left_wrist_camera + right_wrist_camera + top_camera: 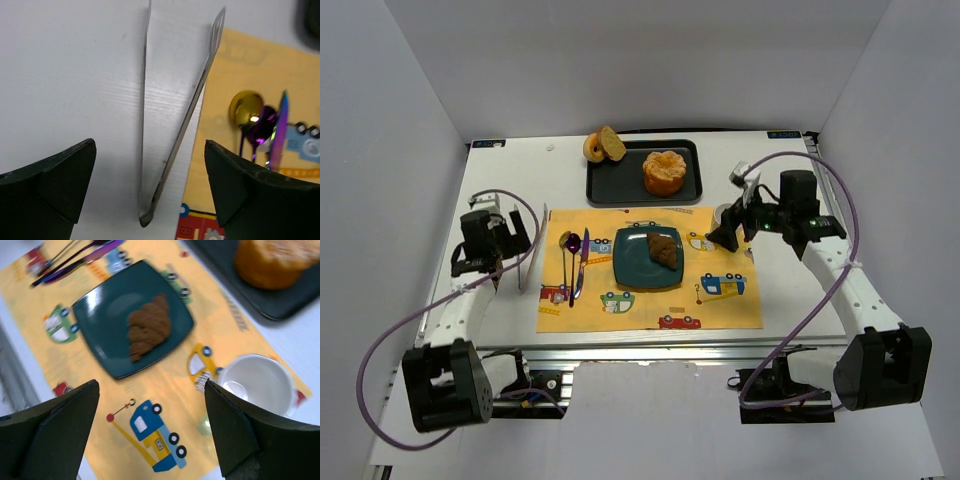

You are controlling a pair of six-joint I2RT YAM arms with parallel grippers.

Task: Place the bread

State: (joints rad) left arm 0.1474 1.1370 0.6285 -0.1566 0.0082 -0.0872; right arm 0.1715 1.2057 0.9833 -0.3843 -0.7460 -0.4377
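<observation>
Bread (pixel 663 249) on teal plate (pixel 626 266), right gripper (pixel 150 432) raised, spread empty

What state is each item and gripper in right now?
Small dark brown croissant-like bread: lying on the plate, not held.
Teal square plate: flat on the yellow placemat.
Large orange bun: sitting on the black tray.
White cup: upright, empty.
Metal tongs: lying flat, spread open, ungripped.
Left gripper: open, over the tongs.
Right gripper: open, empty.
</observation>
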